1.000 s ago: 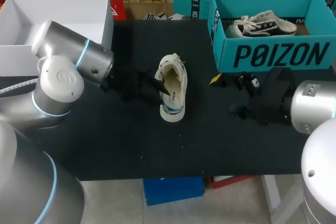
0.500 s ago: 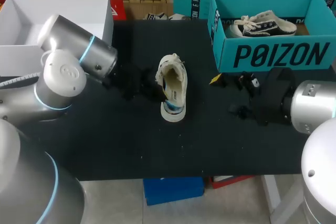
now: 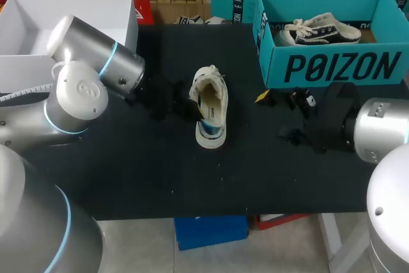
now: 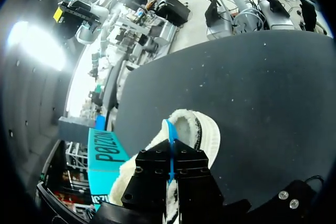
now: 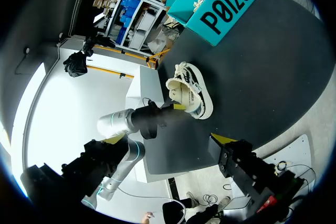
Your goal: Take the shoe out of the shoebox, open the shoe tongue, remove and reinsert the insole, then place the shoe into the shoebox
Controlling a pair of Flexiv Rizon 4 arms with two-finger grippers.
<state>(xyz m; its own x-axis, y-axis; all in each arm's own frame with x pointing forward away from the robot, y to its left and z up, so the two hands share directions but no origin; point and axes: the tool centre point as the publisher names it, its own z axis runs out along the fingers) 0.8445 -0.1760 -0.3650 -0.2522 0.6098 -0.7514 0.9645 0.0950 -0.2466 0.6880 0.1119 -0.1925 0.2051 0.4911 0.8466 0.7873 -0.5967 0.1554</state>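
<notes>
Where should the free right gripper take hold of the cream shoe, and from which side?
Probably the sidewall of the shoe that faces the right arm, approached from the right, straddling its rim. The left gripper pinches the blue insole at the opening from the left, so that side is taken; the right gripper is open.

Table point(image 3: 160, 177) is matt black and smooth. Shoe point(image 3: 211, 114) has a cream cloth upper (fleecy collar lining). Insole point(image 4: 169, 150): thin, blue. Shoebox point(image 3: 332, 67): matt teal card. Left arm point(image 3: 96, 62): smooth satin-silver casing.
</notes>
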